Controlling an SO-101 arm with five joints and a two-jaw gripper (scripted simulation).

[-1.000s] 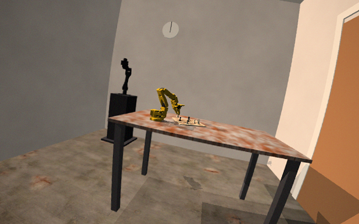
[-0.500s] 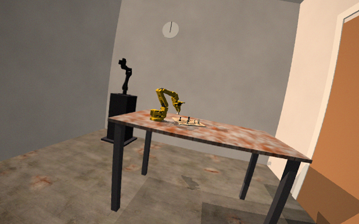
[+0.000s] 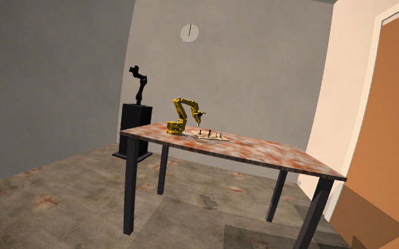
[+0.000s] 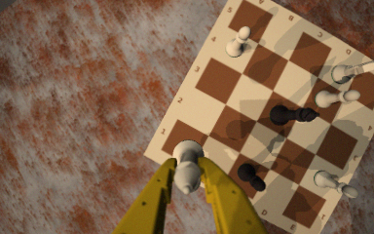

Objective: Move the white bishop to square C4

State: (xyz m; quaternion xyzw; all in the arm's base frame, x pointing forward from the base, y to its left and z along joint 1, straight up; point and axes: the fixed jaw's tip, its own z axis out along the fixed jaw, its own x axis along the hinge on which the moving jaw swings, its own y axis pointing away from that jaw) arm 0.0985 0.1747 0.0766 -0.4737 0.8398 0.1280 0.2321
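My yellow gripper is shut on the white bishop and holds it upright, clear of the board. In the wrist view it hangs over the near corner of the chessboard, by squares A1 and B1. Square C4 is a light square with no piece on it, farther in. In the exterior view the arm reaches from its base over the board's near edge.
A white pawn stands near A4. A tall black piece stands next to C4 and a black pawn near the gripper. Three white pieces stand along the right side. The board lies on a mottled table.
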